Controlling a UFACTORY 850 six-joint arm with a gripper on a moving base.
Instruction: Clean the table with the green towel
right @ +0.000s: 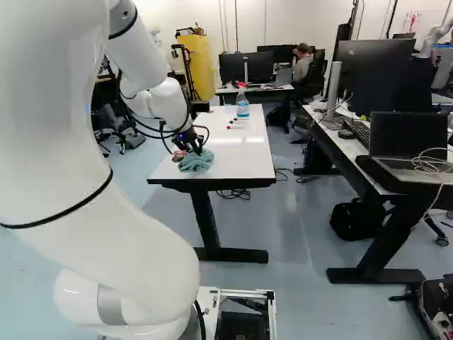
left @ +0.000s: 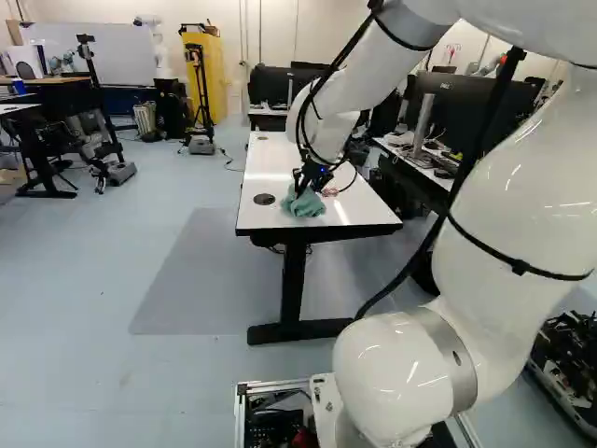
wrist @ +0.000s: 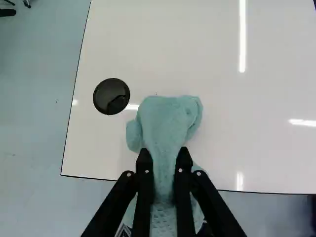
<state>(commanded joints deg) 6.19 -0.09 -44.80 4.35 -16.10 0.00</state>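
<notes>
While the pincer point(wrist: 163, 151) is gripping the green towel point(wrist: 170, 116) from both sides, the bunched cloth is extending straight ahead of it, lying on the bench point(wrist: 247, 123) near the black grommet point(wrist: 111, 96).

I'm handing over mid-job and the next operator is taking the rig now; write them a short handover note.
Gripper: shut on the green cloth towel.
Towel: bunched on the white rectangular tabletop, at its near end, beside the round black cable cover.
Done: towel gripped and at the table; how much is wiped, I can't tell.
Left: likely wiping towards the far end, where the clear spray bottle with blue liquid and a few small pen-like items stand in the way.
</notes>
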